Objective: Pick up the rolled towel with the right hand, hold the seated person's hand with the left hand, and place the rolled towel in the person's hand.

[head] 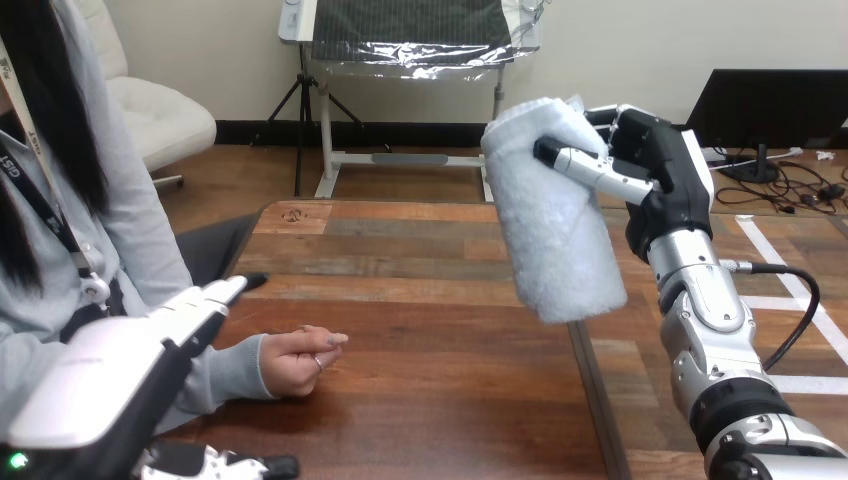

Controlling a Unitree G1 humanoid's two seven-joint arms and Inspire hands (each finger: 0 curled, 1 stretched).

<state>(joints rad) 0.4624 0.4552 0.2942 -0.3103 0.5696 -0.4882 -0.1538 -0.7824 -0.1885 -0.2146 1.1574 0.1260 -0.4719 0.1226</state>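
My right hand (pixel 655 160) is raised over the table's right part, its fingers and thumb curled round the rolled towel (pixel 560 230). The towel is white and fluffy and hangs tilted in the air, clear of the table. The person's hand (pixel 298 360) rests on the wooden table (pixel 430 300) at the lower left, loosely curled, with its sleeve behind it. My left hand (pixel 150 350) comes in at the lower left, back shell towards me, with its fingers straight. It hovers above the person's forearm, apart from the person's hand.
A seam runs down the table at the right, under the towel. The person sits at the table's left side, close to my left arm.
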